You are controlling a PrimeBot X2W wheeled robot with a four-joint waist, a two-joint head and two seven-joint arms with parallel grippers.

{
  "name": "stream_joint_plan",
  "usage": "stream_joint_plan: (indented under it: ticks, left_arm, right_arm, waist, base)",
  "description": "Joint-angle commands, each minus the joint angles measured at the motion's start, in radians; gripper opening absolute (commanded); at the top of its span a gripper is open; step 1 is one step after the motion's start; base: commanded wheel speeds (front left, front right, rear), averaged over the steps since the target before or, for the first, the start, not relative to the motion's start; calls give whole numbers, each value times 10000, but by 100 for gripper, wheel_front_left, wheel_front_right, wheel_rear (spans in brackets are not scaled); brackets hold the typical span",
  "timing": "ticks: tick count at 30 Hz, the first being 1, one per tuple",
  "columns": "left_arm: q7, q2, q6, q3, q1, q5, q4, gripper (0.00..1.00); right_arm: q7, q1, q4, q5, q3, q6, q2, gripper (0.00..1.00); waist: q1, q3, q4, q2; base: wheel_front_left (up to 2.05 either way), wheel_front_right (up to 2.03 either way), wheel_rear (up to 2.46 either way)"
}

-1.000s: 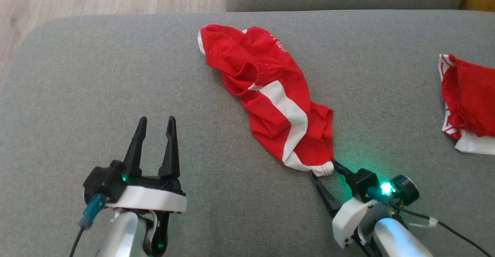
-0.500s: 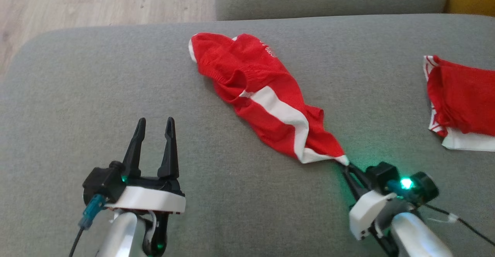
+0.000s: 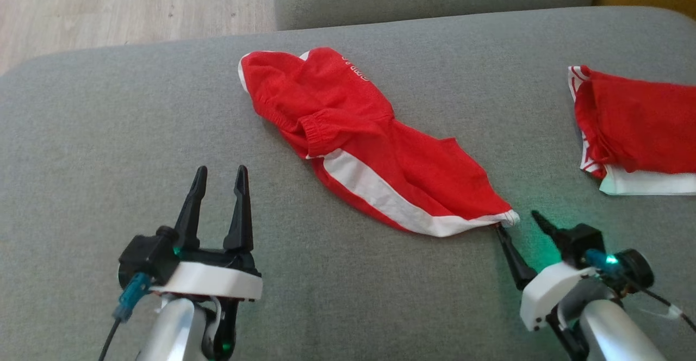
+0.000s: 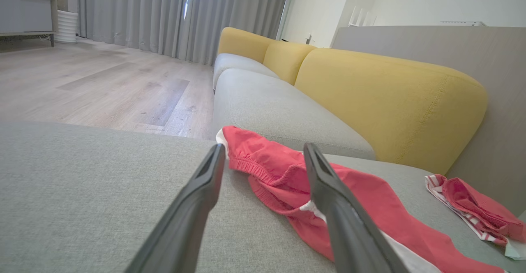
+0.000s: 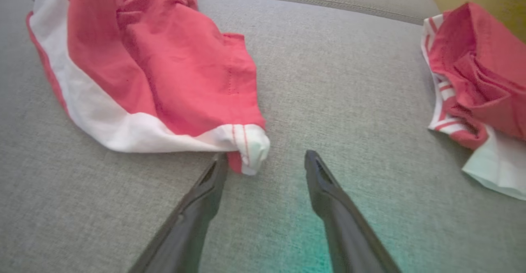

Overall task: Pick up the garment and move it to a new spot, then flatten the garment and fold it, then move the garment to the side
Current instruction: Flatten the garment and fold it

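Garment (image 3: 370,149) first: from the head view we see it is red with a white stripe. It lies long and slanted in the middle of the grey sofa seat (image 3: 109,132). Our left gripper (image 3: 221,172) is low on the left, well away from it, with its two fingers spread and nothing between them. Our right gripper (image 3: 516,221) is low on the right, and its fingers are spread too. The garment's white corner (image 3: 508,218) ends right by the tip of one finger. Another red cloth (image 3: 636,127) lies far over on the right.

From the left wrist view, we see the left gripper (image 4: 264,147) wide and empty. The garment (image 4: 370,199) lies past its tips. A yellow sofa back (image 4: 390,96) stands behind.

From the right wrist view, the right gripper (image 5: 266,156) is spread and holds nothing. The white corner (image 5: 250,145) sits just by one finger's tip, and we cannot tell if they touch. The red cloth (image 5: 476,71) lies off to the side.
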Motion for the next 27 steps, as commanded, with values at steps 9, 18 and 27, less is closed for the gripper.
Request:
stream_joint_plan:
  ticks: [9, 18, 27]
  left_arm:
    - [-94, 81, -40, 359, -593, 271, -211, 100]
    - [-94, 135, -64, 260, -868, 396, -24, 100]
    - [303, 848, -71, -1598, -2053, 285, 1442, 100]
  right_arm:
    - [-515, 82, -1347, 526, -1721, -7, 542, 100]
    - [-1263, 674, -2744, 227, -2687, -7, 1333, 100]
    - [-1399, 439, -2921, 331, -2633, -7, 1452, 100]
  waist:
    - [0, 147, -178, 0]
    - [0, 442, -439, 0]
    - [0, 1076, -664, 0]
  base:
    - [0, 0, 0]
    - [0, 0, 0]
    - [0, 0, 0]
